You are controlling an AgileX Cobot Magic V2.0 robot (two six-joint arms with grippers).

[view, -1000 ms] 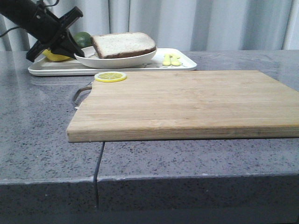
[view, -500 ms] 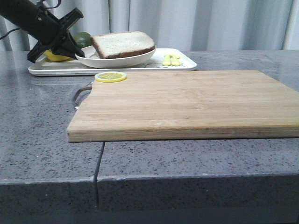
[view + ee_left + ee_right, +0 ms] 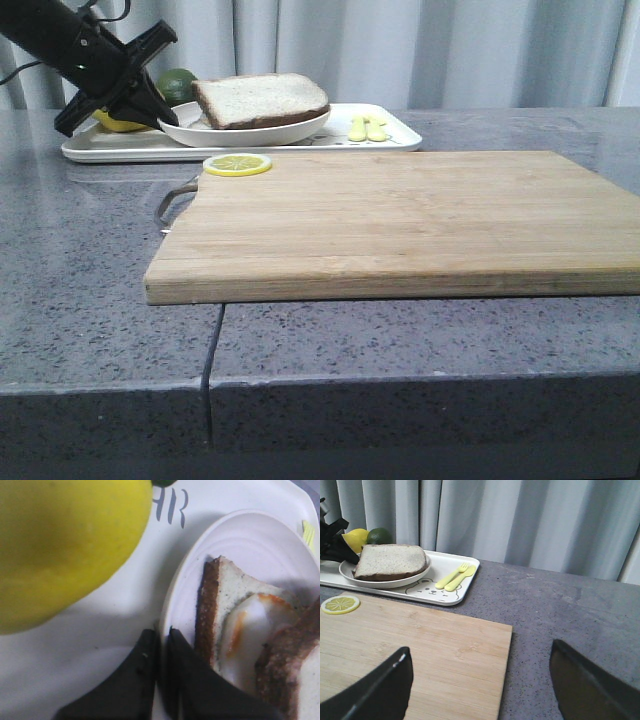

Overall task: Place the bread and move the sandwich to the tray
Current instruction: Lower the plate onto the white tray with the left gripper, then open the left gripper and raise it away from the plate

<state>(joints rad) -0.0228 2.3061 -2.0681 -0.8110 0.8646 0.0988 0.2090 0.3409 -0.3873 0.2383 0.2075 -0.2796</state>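
The sandwich lies on a round white plate, which rests on the white tray at the back left. Its top layer is the thick bread. Under that, in the left wrist view, the fried egg shows on the lower slice. My left gripper is shut on the plate's rim, one finger inside and one outside. My right gripper hangs open over the right edge of the cutting board, holding nothing; it is outside the front view.
A wooden cutting board fills the table's middle, with a lemon slice at its back left corner. On the tray, a lemon and a lime sit close behind my left gripper, and a yellow fork and spoon lie at its right end.
The plate with the sandwich has shifted slightly to the left on the tray, with my left gripper still shut on its rim.
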